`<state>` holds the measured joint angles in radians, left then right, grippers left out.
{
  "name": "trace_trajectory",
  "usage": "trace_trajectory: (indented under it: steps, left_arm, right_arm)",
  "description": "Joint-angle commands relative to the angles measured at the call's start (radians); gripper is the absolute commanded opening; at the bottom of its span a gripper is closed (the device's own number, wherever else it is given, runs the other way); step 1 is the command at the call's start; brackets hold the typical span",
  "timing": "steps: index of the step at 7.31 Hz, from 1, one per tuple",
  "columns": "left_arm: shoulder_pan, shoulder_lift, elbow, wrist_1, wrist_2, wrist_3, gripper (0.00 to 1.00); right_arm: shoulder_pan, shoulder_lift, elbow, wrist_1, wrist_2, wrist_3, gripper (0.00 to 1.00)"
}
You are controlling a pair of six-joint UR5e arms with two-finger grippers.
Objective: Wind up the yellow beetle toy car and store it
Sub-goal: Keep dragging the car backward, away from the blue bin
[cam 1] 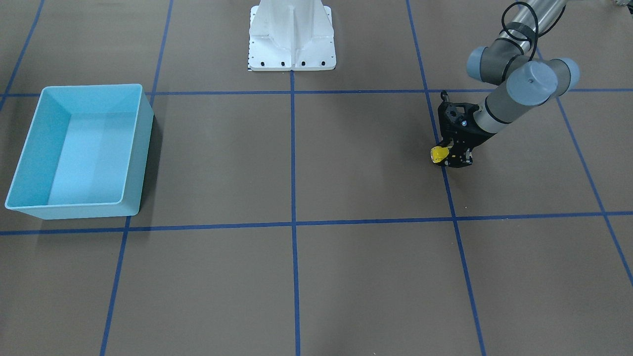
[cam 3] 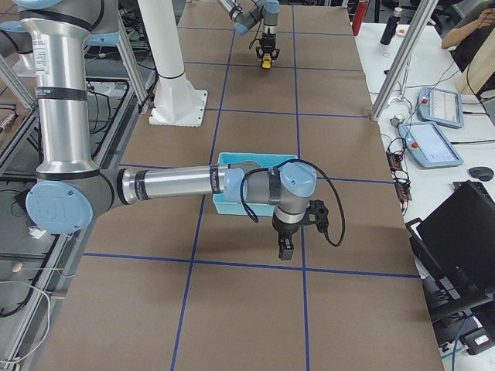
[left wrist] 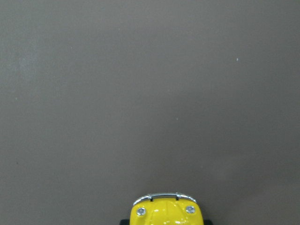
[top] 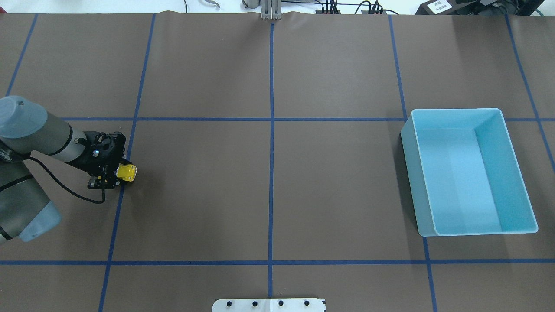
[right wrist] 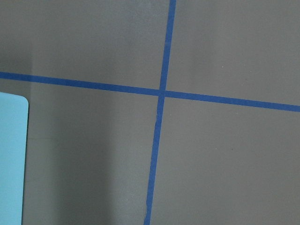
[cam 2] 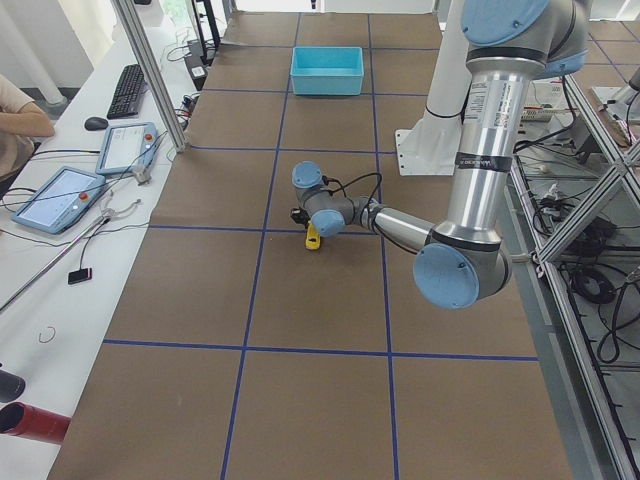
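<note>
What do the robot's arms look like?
The left arm and right arm are shiny silver tubes with round blue-grey caps on the joints. The left gripper and right gripper are small and black, each with a looping black cable.

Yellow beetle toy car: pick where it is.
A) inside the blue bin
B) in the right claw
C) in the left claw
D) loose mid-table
C: the yellow beetle toy car sits gripped in the left claw, far from the blue bin.
</note>
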<state>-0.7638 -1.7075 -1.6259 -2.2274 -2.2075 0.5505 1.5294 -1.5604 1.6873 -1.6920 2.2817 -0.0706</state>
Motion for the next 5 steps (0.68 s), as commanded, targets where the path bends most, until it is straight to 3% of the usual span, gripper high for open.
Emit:
trace_trajectory:
  steps: [1,5]
  left_arm:
    - [-0.006,0.015,0.000,-0.023,-0.005,0.000,0.01]
    - [-0.006,0.032,0.001,-0.035,-0.005,0.009,0.01]
  right_arm:
    - [0.000,-0.001,-0.001,0.000,0.001,0.000,1.00]
    - [0.000,-0.001,0.000,0.000,-0.001,-0.001,1.00]
